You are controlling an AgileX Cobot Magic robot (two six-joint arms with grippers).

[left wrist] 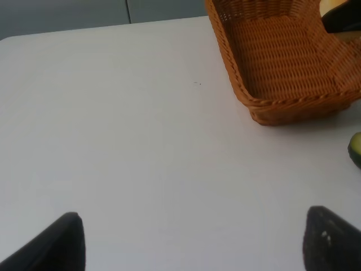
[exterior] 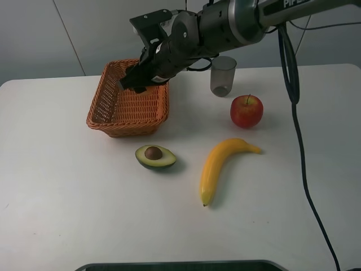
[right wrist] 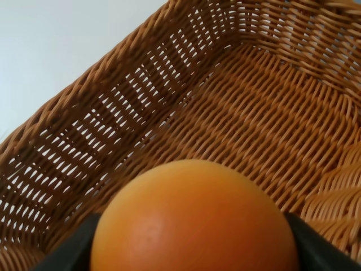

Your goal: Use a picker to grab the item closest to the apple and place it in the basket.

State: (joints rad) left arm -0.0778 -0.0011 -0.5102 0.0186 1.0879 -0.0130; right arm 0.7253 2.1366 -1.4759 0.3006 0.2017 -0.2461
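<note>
High view: black right gripper hanging over woven orange wicker basket, well apart from red apple.
Left wrist view: left gripper sitting wide, gripping nothing, over white table.
Right wrist view: jaws clamping round smooth orange fruit above basket floor.
Best now: lowering closer, centring, then releasing gently, so no bounce-out.

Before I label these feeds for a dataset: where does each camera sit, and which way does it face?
Exterior high: mounted high, looking down on the white table; the black right gripper hangs over the woven orange wicker basket.
Left wrist: on the left arm, facing across the table; the open left gripper frames it.
Right wrist: on the right arm, looking into the basket past the round orange fruit it grips.
Shared: all three show the basket.
</note>
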